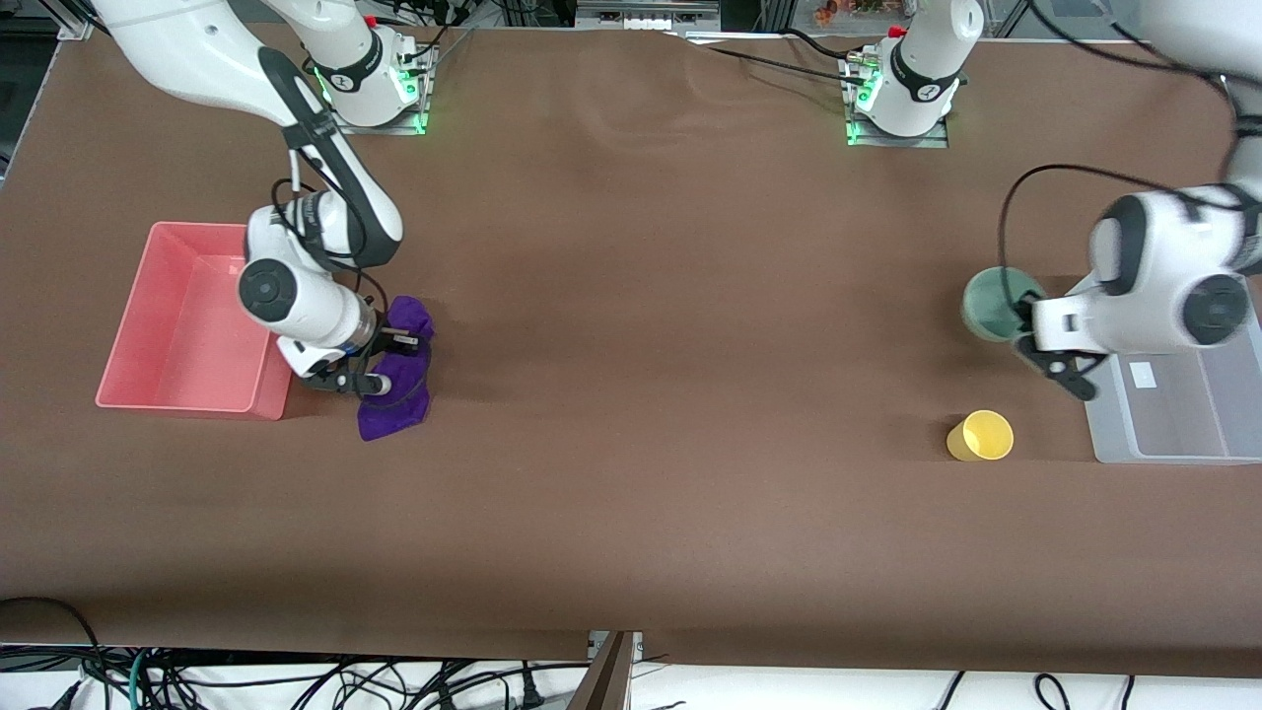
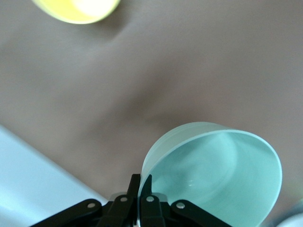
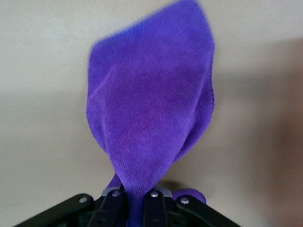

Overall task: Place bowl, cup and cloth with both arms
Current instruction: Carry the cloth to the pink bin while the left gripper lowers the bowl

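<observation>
My left gripper (image 1: 1027,320) is shut on the rim of the mint-green bowl (image 1: 996,304) and holds it tilted above the table beside the clear bin; in the left wrist view the gripper (image 2: 141,182) pinches the bowl (image 2: 218,177) wall. The yellow cup (image 1: 981,436) stands on the table nearer the front camera, and shows in the left wrist view (image 2: 75,9). My right gripper (image 1: 380,370) is shut on the purple cloth (image 1: 399,380), lifted beside the pink bin; in the right wrist view the cloth (image 3: 151,113) hangs from the gripper (image 3: 135,198).
An open pink bin (image 1: 187,320) stands at the right arm's end of the table. A clear plastic bin (image 1: 1178,404) with a white label stands at the left arm's end, partly under the left arm. Brown table (image 1: 670,296) lies between them.
</observation>
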